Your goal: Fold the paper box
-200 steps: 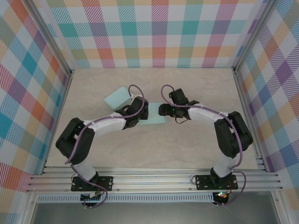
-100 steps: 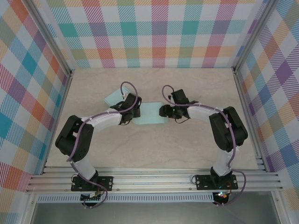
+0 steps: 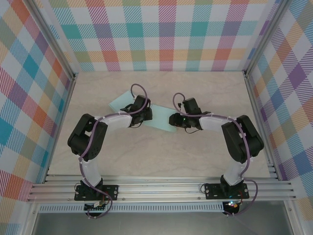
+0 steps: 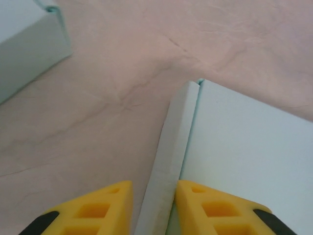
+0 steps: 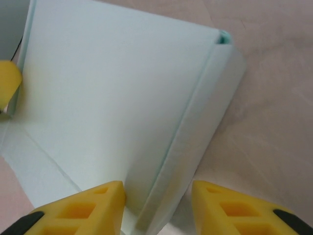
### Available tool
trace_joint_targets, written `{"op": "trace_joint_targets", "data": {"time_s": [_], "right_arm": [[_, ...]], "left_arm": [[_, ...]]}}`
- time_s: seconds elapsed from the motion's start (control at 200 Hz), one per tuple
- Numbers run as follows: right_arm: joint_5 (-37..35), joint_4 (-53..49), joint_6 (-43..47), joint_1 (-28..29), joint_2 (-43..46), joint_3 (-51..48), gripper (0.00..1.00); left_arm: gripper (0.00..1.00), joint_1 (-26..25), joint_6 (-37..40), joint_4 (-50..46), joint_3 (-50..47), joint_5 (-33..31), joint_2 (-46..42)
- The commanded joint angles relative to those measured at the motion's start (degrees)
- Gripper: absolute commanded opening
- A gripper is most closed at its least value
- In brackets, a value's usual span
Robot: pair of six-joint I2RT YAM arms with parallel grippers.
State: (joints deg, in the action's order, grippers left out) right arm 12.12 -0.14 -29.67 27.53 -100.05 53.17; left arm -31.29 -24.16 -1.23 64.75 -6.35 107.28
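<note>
— Box (image 3: pixel 160 123) position?
— Mid-counter (image 3: pixel 210 93), lying between both arms.
— Grippers?
— Left gripper (image 4: pixel 154 188) straddles the left flap (image 4: pixel 168 147), right gripper (image 5: pixel 157 191) the right flap (image 5: pixel 195 129). Jaws narrow; pinching or not, can't tell.

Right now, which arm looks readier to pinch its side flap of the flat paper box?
Probably left: the left arm has its jaws close on both sides of the paper box's raised flap. The right arm straddles the opposite flap with wider gaps.
</note>
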Motion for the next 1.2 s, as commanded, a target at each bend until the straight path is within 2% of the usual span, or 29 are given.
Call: {"op": "trace_joint_targets", "data": {"time_s": [0.0,0.215,0.39,0.445,0.52,0.655,0.8,0.93,1.085,1.195], "right_arm": [[-0.9,-4.4,-0.7,1.8,2.7,-2.6,0.41],[-6.7,-11.0,0.8,3.5,10.4,-3.0,0.48],[-18.5,-21.5,5.3,7.2,16.9,0.8,0.55],[-22.3,-24.0,6.9,9.3,18.2,2.0,0.55],[-27.2,-26.4,9.6,13.0,18.9,3.8,0.56],[-37.9,-28.1,17.0,22.7,16.6,6.9,0.60],[-50.4,-31.3,24.0,31.8,7.4,13.0,0.68],[-59.7,-33.9,28.2,35.9,-2.0,18.0,0.73],[-61.2,-32.1,30.3,36.5,-7.2,19.7,0.75],[-61.6,-30.2,32.4,36.5,-9.7,20.2,0.75]], "left_arm": [[0.30,-0.7,0.6,-1.7,0.8,8.8,1.8],[0.33,-0.6,1.7,-4.9,1.9,8.3,-2.3],[0.43,-0.1,1.8,-9.6,1.6,4.0,-9.0],[0.51,0.2,1.2,-10.6,0.6,1.8,-12.0],[0.71,1.1,0.0,-11.0,-2.1,-1.2,-17.0],[1.00,3.6,-3.3,-13.2,-7.2,-6.7,-27.3],[1.00,6.1,-5.2,-17.7,-11.3,-12.1,-38.1],[1.00,6.7,-5.5,-21.4,-12.6,-17.6,-45.2],[1.00,7.0,-6.1,-22.6,-14.7,-22.9,-52.3],[1.00,7.0,-6.3,-22.3,-16.1,-23.8,-55.7]]}}
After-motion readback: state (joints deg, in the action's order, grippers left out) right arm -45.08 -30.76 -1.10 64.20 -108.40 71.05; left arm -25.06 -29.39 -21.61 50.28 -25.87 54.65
